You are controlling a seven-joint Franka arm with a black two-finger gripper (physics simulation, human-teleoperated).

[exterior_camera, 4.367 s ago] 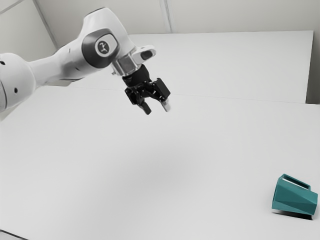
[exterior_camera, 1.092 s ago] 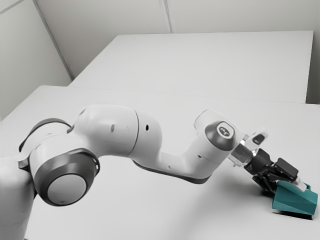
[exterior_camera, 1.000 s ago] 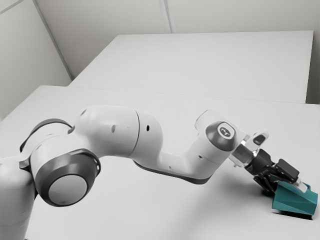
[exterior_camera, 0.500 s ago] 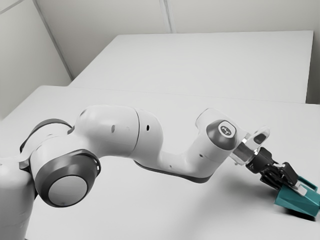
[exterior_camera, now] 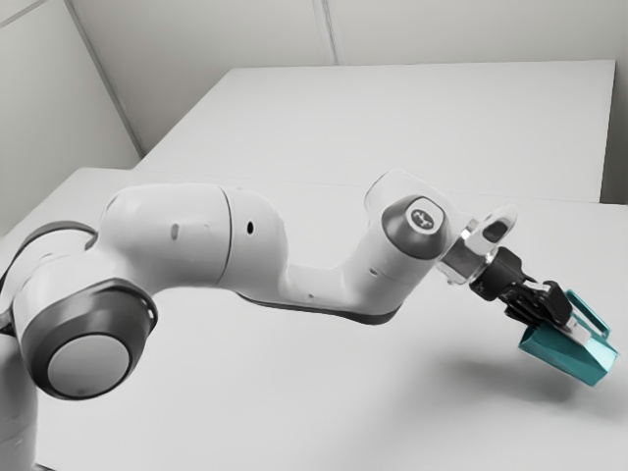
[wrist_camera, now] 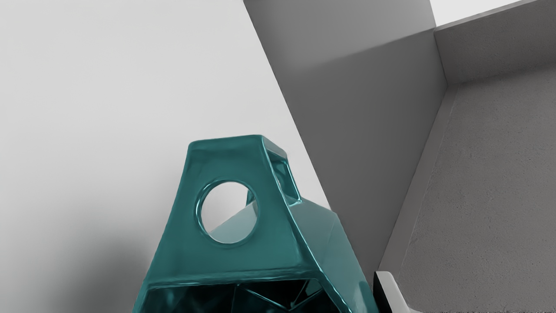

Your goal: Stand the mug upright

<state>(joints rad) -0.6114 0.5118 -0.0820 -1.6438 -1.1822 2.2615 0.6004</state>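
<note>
**Pale tabletop below a gripped mug**

The teal mug is clasped by the claw, tilted and held clear of the surface. In the exterior view, its looped handle and a soft shadow beneath are seen. By the wrist view, a round hole in a teal face, a dark hollow near the fingertip and grey walls past the table's edge are revealed.
</note>
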